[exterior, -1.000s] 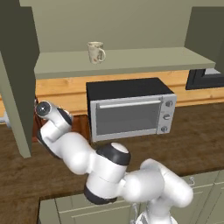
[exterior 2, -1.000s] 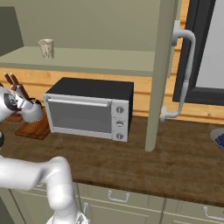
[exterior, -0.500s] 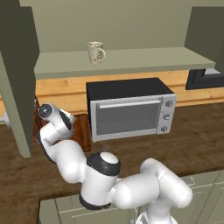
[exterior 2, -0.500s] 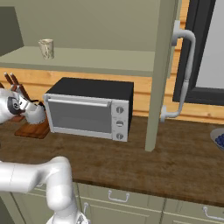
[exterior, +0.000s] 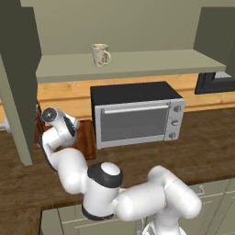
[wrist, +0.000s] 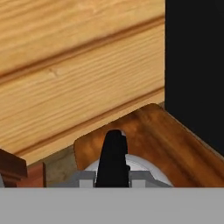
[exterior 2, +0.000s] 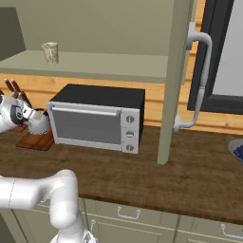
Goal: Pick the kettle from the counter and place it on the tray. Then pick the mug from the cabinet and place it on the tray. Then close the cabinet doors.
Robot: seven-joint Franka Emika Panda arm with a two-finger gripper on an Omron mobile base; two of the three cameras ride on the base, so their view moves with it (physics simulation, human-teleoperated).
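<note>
My gripper (wrist: 113, 176) is shut on the black arched handle of the silver-grey kettle (wrist: 146, 169), which hangs just over the reddish-brown tray (wrist: 162, 135). In the right base view the kettle (exterior 2: 39, 125) sits under the gripper (exterior 2: 29, 115), above the tray (exterior 2: 37, 142) left of the microwave. The tray (exterior: 85, 138) lies on the counter (exterior: 197, 151) beside my hand (exterior: 56, 118). The cream mug (exterior: 101, 55) (exterior 2: 50, 52) stands on the cabinet shelf (exterior: 137, 66). Both cabinet doors (exterior: 18, 82) (exterior 2: 178, 71) stand open.
A microwave (exterior: 137, 117) (exterior 2: 97, 121) stands right of the tray, very near the kettle. A knife block (exterior 2: 14, 90) is behind the tray on the left. The open door's bar handle (exterior 2: 201, 71) juts out over the counter (exterior 2: 190, 175). A pale grey bowl (exterior 2: 237, 151) sits far right.
My hand, with the kettle in it, has edged slightly towards the microwave and the arm's elbow has swung lower and to the left. The mug and doors have not moved.
</note>
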